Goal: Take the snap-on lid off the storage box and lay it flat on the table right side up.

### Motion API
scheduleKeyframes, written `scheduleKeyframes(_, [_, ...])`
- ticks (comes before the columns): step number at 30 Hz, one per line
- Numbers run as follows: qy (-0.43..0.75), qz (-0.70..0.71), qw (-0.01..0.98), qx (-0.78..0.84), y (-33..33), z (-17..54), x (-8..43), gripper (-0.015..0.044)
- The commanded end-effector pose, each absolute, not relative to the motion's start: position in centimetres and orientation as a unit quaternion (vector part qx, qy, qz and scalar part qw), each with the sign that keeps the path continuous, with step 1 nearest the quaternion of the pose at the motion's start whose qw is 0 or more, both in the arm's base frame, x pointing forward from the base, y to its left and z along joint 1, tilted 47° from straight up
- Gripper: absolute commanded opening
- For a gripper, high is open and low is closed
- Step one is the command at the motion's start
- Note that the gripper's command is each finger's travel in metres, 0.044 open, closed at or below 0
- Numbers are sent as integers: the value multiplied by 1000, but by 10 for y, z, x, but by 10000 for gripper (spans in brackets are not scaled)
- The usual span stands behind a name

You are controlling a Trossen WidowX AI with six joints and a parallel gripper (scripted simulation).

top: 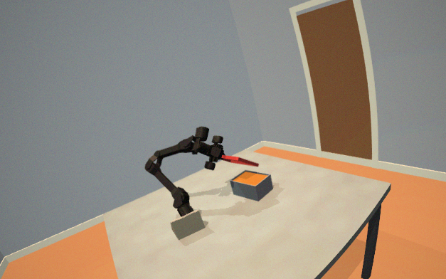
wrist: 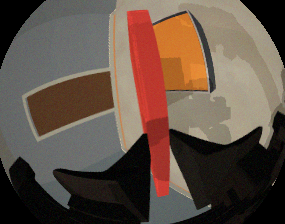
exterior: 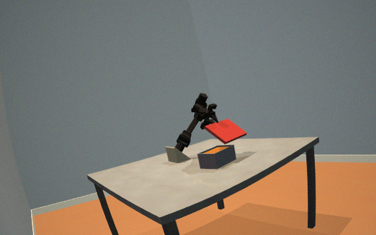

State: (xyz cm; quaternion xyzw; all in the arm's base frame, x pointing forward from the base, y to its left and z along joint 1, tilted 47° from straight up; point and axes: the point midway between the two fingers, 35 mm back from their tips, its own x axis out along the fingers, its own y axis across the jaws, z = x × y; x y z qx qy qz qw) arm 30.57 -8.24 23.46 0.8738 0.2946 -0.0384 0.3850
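The red lid (top: 240, 160) (exterior: 226, 130) (wrist: 149, 85) is in the air above the storage box, tilted with its far edge lower. My gripper (top: 223, 156) (exterior: 216, 122) (wrist: 157, 135) is shut on one edge of the lid, with one finger on each face. The storage box (top: 246, 191) (exterior: 208, 161) (wrist: 212, 85) is dark blue-grey and stands upright on the table, open at the top, with an orange inside. The lid and the box are apart. The far end of the fingers is partly hidden by the lid in the exterior view.
The grey table (top: 295, 213) (exterior: 147, 192) carries the box and the arm's wedge-shaped base (top: 188, 225) (exterior: 175, 156). The box stands in front of the base, some way in from the table's edges. Shadows of the arm and lid fall around the box.
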Motion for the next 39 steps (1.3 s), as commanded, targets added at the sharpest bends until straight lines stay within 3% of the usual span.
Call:
scheduleKeyframes(1, [291,-41,385,875,-79,240,303,0])
scheduleKeyframes(39, [292,-41,384,875,-26,291,284,0])
